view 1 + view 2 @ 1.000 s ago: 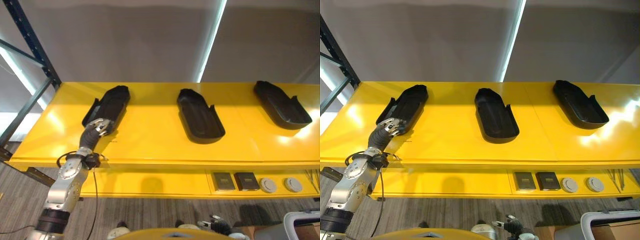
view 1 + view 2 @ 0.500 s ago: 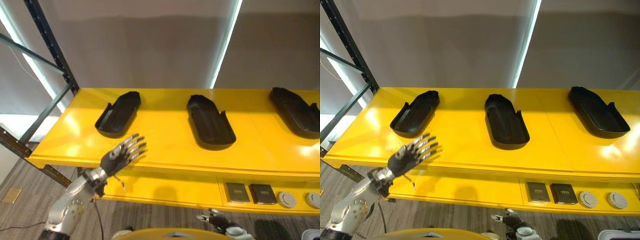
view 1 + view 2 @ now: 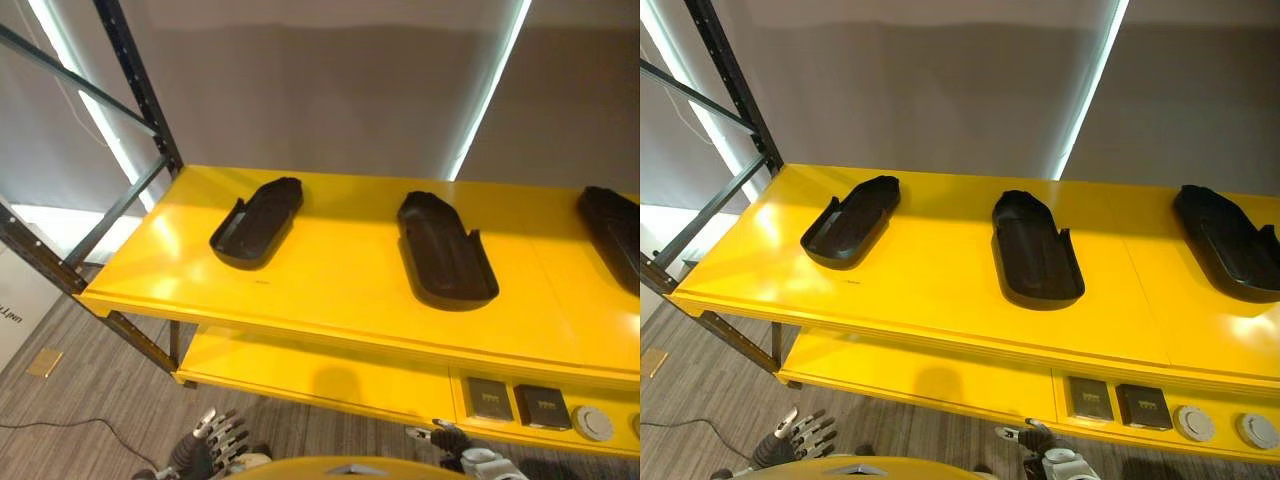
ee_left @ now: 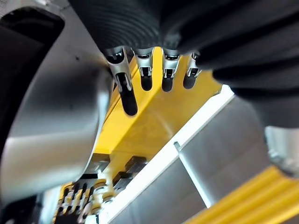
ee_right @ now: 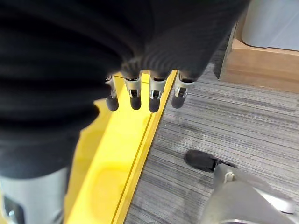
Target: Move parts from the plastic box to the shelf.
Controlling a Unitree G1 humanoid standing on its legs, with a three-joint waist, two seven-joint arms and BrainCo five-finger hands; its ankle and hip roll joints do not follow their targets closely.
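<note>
You see three black parts lying on the yellow shelf point(image 3: 940, 290): left part point(image 3: 850, 221) at 10 o'clock, middle part point(image 3: 1035, 249) centre, right part point(image 3: 1230, 242) at 3 o'clock. Your left hand point(image 3: 212, 446) hangs at 7 o'clock, fingers spread, empty; your right hand point(image 3: 1035, 438) at 5 o'clock, fingers straight, empty.

Bright, backlit by vertical light strips point(image 3: 487, 95), glare on yellow shelf point(image 3: 330, 290), wrist views blurry up close.
</note>
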